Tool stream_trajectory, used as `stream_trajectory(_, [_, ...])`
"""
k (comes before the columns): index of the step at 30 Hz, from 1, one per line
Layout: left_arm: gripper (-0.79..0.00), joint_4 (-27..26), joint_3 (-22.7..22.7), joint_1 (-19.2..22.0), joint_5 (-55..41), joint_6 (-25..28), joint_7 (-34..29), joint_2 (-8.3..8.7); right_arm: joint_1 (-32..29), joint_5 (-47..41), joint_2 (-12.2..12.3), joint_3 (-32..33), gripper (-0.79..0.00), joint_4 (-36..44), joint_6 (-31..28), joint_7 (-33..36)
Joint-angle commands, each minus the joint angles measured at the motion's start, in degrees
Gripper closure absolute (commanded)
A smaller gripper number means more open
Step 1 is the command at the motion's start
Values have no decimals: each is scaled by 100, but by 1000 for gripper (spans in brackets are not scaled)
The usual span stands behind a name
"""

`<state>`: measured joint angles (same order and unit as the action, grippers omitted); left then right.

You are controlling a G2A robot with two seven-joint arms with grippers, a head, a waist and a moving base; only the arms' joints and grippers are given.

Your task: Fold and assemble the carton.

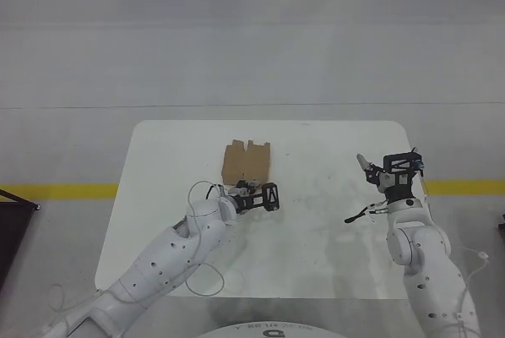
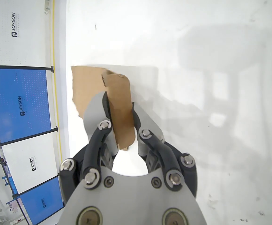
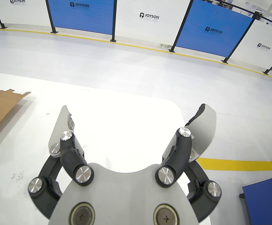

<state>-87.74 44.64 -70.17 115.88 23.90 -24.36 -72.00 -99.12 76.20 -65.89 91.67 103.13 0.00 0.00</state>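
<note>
- Closest to the left wrist camera: left gripper (image 2: 119, 110), pinched narrow on a brown cardboard flap, one dark pad (image 2: 105, 105) pressed to each face of it.
- Held flap: raised on edge between the two fingers, rounded at its far corner, with its near end reaching back toward the palm.
- Just past the fingertips: rest of the carton (image 2: 85, 87), an unfolded blank held tilted above the white table (image 2: 196, 47).
- From above: left gripper (image 1: 254, 193) at the near edge of the carton (image 1: 246, 160), near the middle of the table (image 1: 320, 245) and slightly left of centre.
- Carton's far edge notched into several short tabs, pointing toward the back of the table.
- Over on the right side: right gripper (image 1: 390, 162), spread wide with nothing between the fingers, close to the table's right edge and well apart from the carton.
- From the right wrist camera: right gripper (image 3: 134, 108), both pale fingers splayed, with bare table (image 3: 117, 122) beneath and a rounded table corner beyond.
- Off to one side in that same view: carton (image 3: 2, 106), tilted, with its stepped edge showing.
- Beyond the table: pale floor with a yellow floor line (image 1: 67, 191) running across it.
- Farthest back: a fence of blue and white panels (image 3: 150, 12) on black posts.
</note>
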Motion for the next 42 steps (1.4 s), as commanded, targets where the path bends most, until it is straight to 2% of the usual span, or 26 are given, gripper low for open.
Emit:
stream_trajectory(1, [0,-34,28,-27,13,-9,17,4,0,0,0,0,-785,0,0,0])
stream_trajectory(4, [0,-116,77,-81,36,-6,57,15,6,3,-1,-2,-785,4,-18,-14])
stream_trajectory(7, [0,-279,129,-169,57,9,114,33,-52,-30,18,7,-785,63,-539,-68])
stream_trajectory(10, [0,-474,184,-276,87,77,156,58,-176,-227,62,59,-785,178,-1500,10])
stream_trajectory(12, [0,-652,234,-367,90,127,170,78,-276,-440,120,179,-785,218,-2476,162])
stream_trajectory(14, [0,-764,277,-433,94,168,157,94,-347,-764,159,271,-785,207,-3159,416])
stream_trajectory(15, [0,-852,308,-484,93,197,159,105,-362,-1088,184,368,-785,178,-3492,679])
stream_trajectory(16, [0,-888,320,-508,100,214,155,111,-354,-1197,195,416,-785,184,-3578,809])
stream_trajectory(18, [0,-987,357,-575,123,256,148,126,-306,-1314,207,539,-785,203,-3461,993])
stream_trajectory(27, [0,-1237,473,-718,192,296,154,157,-308,-1357,204,524,-785,194,-3463,991])
stream_trajectory(29, [0,-1280,488,-732,230,318,174,163,-289,-1838,198,447,-785,115,-3582,1093])
stream_trajectory(31, [0,-1307,499,-732,269,338,188,167,-273,-2562,202,371,-785,69,-3687,1555])
stream_trajectory(34, [0,-1341,508,-732,304,338,203,167,-246,-3831,218,266,-785,38,-3517,2494])
stream_trajectory(36, [0,-1350,509,-733,336,339,211,166,-199,-5185,226,112,-785,-46,-3121,3355])
stream_trajectory(41, [0,-1346,501,-731,379,360,229,161,227,-7296,278,-7,-785,-366,-2337,4939])
stream_trajectory(42, [0,-1346,503,-732,381,362,229,159,312,-7371,289,16,-785,-428,-2289,5025])
